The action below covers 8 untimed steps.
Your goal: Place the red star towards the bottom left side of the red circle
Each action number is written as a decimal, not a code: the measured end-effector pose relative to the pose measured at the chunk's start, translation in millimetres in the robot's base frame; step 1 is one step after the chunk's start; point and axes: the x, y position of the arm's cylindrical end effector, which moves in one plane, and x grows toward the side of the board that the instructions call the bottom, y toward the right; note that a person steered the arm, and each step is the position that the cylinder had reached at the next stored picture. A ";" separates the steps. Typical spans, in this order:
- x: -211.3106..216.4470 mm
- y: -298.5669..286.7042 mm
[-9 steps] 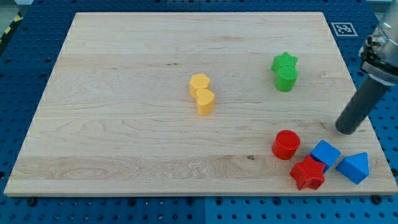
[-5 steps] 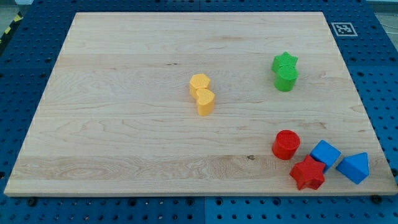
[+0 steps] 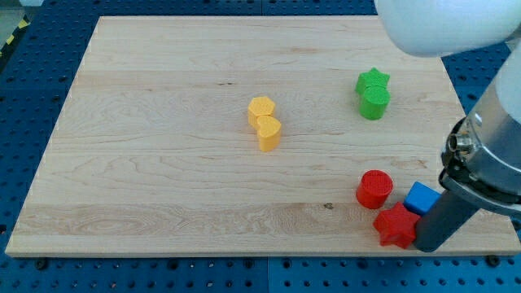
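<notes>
The red star (image 3: 396,227) lies near the board's bottom right, just below and right of the red circle (image 3: 374,189). My tip (image 3: 426,247) rests against the star's right side at the board's bottom edge. A blue cube (image 3: 422,198) sits right above the star, touching the rod. The rod and arm hide whatever lies further right.
A green star (image 3: 374,80) and a green cylinder (image 3: 374,103) stand together at the upper right. A yellow hexagon (image 3: 261,108) and a yellow heart (image 3: 269,133) touch each other near the middle. The wooden board (image 3: 163,187) has its bottom edge just below my tip.
The rod left the view from the right side, then came back at the star's right side. The star has shifted slightly left. The blue triangular block is now hidden behind the arm.
</notes>
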 end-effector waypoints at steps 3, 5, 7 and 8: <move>-0.7 -48.6; -0.3 -82.4; -1.6 -85.0; -9.3 -68.8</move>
